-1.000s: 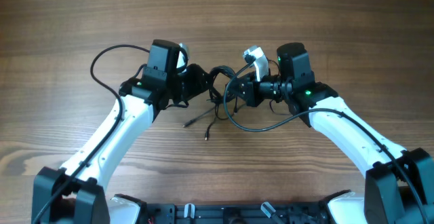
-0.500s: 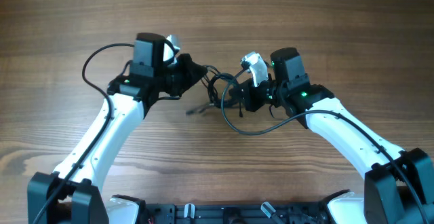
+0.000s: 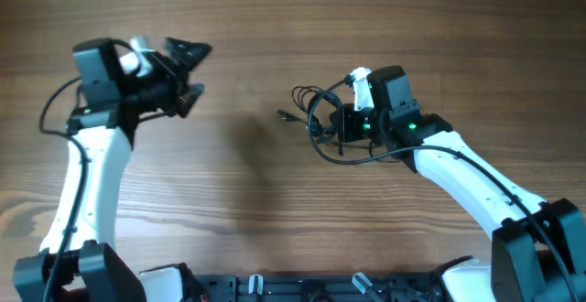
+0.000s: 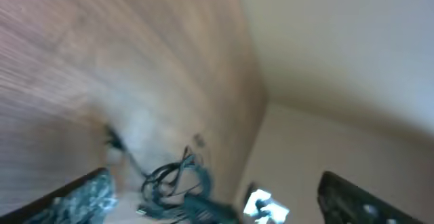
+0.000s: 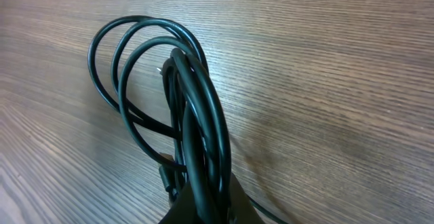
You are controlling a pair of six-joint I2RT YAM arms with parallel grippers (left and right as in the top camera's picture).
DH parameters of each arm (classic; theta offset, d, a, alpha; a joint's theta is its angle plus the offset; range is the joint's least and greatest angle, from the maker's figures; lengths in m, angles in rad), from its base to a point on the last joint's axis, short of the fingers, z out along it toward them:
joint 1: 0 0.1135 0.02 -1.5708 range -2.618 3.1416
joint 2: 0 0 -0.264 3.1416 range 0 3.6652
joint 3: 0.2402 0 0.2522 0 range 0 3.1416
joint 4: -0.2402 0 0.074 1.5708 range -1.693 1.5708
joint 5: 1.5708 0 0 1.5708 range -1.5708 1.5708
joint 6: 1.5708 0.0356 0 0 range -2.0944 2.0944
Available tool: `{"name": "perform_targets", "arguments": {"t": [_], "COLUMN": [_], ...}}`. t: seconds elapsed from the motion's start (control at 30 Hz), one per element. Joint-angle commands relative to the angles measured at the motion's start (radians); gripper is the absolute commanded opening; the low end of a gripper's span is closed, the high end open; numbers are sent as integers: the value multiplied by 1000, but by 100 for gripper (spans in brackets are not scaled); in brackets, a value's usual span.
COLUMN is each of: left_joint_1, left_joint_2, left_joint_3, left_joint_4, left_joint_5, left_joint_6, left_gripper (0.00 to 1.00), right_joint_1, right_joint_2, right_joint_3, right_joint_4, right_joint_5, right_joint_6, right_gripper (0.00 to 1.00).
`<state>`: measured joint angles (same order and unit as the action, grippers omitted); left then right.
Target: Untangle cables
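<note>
The cables (image 3: pixel 318 119) are a bunch of thin dark loops right of the table's centre, with one small plug end (image 3: pixel 282 113) pointing left. My right gripper (image 3: pixel 341 124) is shut on the bunch. In the right wrist view the loops (image 5: pixel 152 61) fan out over the wood from between its jaws (image 5: pixel 203 207). My left gripper (image 3: pixel 192 73) is far off at the upper left, open and empty. The left wrist view is blurred. It shows the cables (image 4: pixel 173 180) at a distance, between the two spread fingers (image 4: pixel 85 197).
The thicker black arm cable (image 3: pixel 55 110) loops out beside the left arm. Another arm cable (image 3: pixel 385 156) hangs under the right wrist, near the bunch. Bare wooden table (image 3: pixel 247 183) lies between the two arms.
The left gripper has let go of the bunch, opened wide and swung far to the upper left. The right gripper stays shut on the cables, which now lie gathered at its side.
</note>
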<state>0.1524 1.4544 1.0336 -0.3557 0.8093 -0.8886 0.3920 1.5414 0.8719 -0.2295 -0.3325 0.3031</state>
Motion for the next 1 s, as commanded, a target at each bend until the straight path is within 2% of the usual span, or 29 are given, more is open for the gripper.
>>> {"name": "perform_targets", "arguments": {"t": [0.0, 0.07, 0.13, 0.2, 0.3, 0.37, 0.4, 0.47, 0.7, 0.73, 0.77, 0.83, 0.9, 0.97], "left_joint_1": [-153, -283, -402, -445, -513, -541, -550, -555, -523, -513, -505, -504, -504, -511], "left_joint_2": [-7, 16, 54, 80, 130, 162, 175, 181, 72, 48, 25, 11, 12, 12], "left_joint_3": [10, 10, 10, 10, 10, 10, 10, 10, 16, 16, 16, 16, 16, 16], "left_joint_4": [-48, -64, -57, -56, -53, -53, -52, -45, -7, -7, -8, -8, -16, -20], "left_joint_5": [-105, -277, -397, -444, -453, -481, -491, -489, -485, -485, -484, -484, -477, -473], "left_joint_6": [156, 147, 109, 72, 69, 69, 69, 69, 43, 42, 37, -5, -10, -10], "left_gripper": [91, 80, 69, 64, 63, 56, 43, 6, 4, 4, 4, 4, 4, 4], "right_joint_1": [3, 3, 3, 3, 3, 3, 3, 3, 3, 3, 3, 3, 3, 3], "right_joint_2": [8, 8, 8, 8, 8, 8, 8, 8, 8, 8, 8, 8, 8, 8], "right_joint_3": [3, 3, 3, 3, 3, 3, 3, 3, 3, 3, 3, 3, 3, 3], "right_joint_4": [43, 88, 102, 102, 113, 111, 112, 111, 94, 94, 93, 96, 116, 154], "right_joint_5": [-104, -237, -272, -286, -298, -301, -306, -305, -158, -162, -162, -176, -248, -279], "right_joint_6": [5, -45, -40, -39, -39, -39, -38, -39, -37, -30, 4, 71, 116, 231], "right_gripper": [4, 4, 4, 4, 4, 4, 4, 4, 7, 14, 32, 58, 65, 72]}}
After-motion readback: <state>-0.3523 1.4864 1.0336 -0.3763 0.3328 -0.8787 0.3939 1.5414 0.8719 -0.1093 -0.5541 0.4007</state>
